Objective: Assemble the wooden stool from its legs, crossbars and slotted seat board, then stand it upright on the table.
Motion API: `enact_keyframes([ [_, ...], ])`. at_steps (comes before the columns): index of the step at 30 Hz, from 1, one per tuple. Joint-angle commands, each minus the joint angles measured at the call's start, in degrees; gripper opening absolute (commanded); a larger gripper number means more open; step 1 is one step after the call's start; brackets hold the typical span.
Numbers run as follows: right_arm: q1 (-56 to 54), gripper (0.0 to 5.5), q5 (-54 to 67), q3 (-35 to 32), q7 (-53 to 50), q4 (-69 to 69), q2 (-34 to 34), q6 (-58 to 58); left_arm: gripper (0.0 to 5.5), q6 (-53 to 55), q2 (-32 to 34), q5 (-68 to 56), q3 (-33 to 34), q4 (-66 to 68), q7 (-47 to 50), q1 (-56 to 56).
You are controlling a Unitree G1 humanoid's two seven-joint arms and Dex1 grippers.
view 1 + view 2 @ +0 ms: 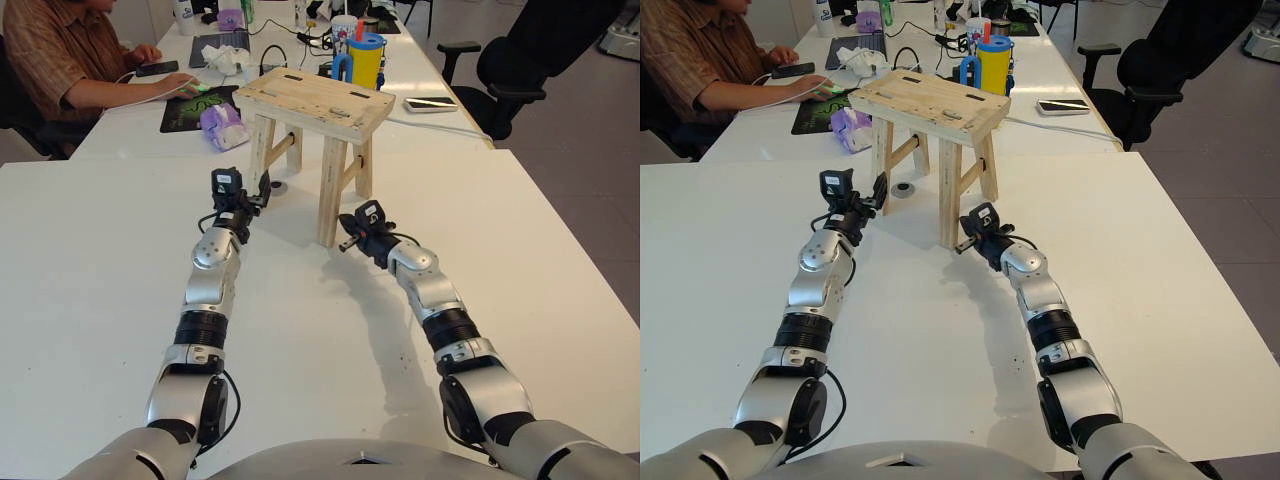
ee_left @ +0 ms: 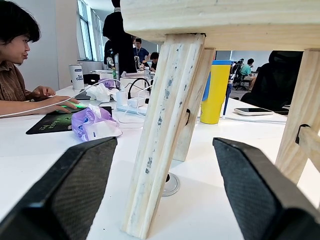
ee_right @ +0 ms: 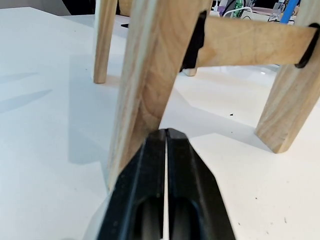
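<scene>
Stool (image 1: pixel 315 100), 1, upright on bench (image 1: pixel 100 250), 4 legs (image 1: pixel 330 190); L tool (image 1: pixel 259 193) apart, 1 leg just ahead; R tool (image 1: pixel 346 238) together, just beside another.

Pale wooden stool (image 1: pixel 318 140) stands assembled and upright on four splayed legs (image 1: pixel 329 190) near the white table's (image 1: pixel 100 250) far edge; slotted seat board (image 1: pixel 310 100) level on top, crossbars (image 1: pixel 281 152) seated between legs

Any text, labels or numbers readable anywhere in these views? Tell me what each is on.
White cup: dark print, too blurred to read.
Purple packet: print, too blurred to read.
Wooden stool: no text or marks visible.
Nothing can be quoted.
</scene>
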Motion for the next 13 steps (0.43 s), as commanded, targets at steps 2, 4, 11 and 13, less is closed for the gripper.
enact_keyframes([
  [2,-0.31,0.0,-0.15,-0.33,-1.93,0.48,0.83,0.57,3.56,0.54,-0.36,-0.13,-0.26,-0.66,-0.41,0.06],
  [4,-0.49,0.0,-0.1,-0.78,-2.62,0.97,0.7,0.43,3.56,0.54,-0.4,-0.01,-0.33,-0.74,-0.45,0.08],
  [11,-0.88,0.0,0.41,-1.61,-3.26,1.46,0.58,0.38,3.56,0.79,-0.51,0.21,-0.56,-1.08,-0.61,0.25],
  [13,-0.89,0.0,0.45,-1.73,-3.36,1.44,0.64,0.41,3.56,0.84,-0.46,0.21,-0.6,-1.12,-0.68,0.21],
])
